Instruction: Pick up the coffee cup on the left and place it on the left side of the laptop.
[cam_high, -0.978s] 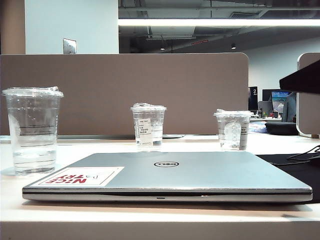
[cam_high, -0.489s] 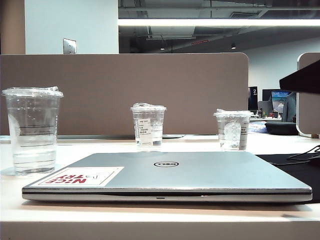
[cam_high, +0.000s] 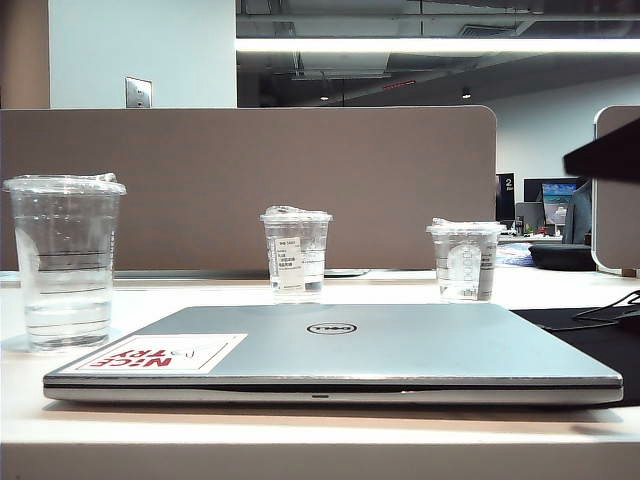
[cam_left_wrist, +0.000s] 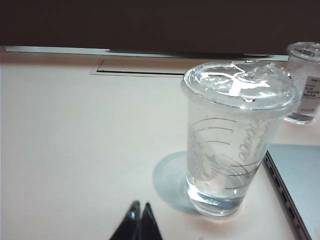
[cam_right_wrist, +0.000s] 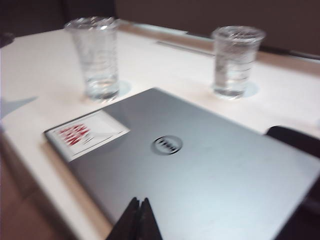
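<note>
Exterior view, left to right: the coffee cup (cam_high: 66, 262) stands upright on the bench (cam_high: 300, 432), just beside the laptop's (cam_high: 340, 352) left corner; a labelled cup (cam_high: 296, 253) and a logo cup (cam_high: 465, 260) stand behind the laptop.

Risks, as judged:
- The coffee cup is tall, lidded and part-filled; a high or off-centre grip could tip it or pop the lid.
- Thin plastic may buckle under hard clamping.
- The laptop edge sits close; a wide approach could strike it.

The left tool (cam_left_wrist: 140, 216) has its tips together, empty, on the bench side of the cup, not touching it. The right tool (cam_right_wrist: 138, 212) is likewise closed, empty, above the laptop lid.
</note>
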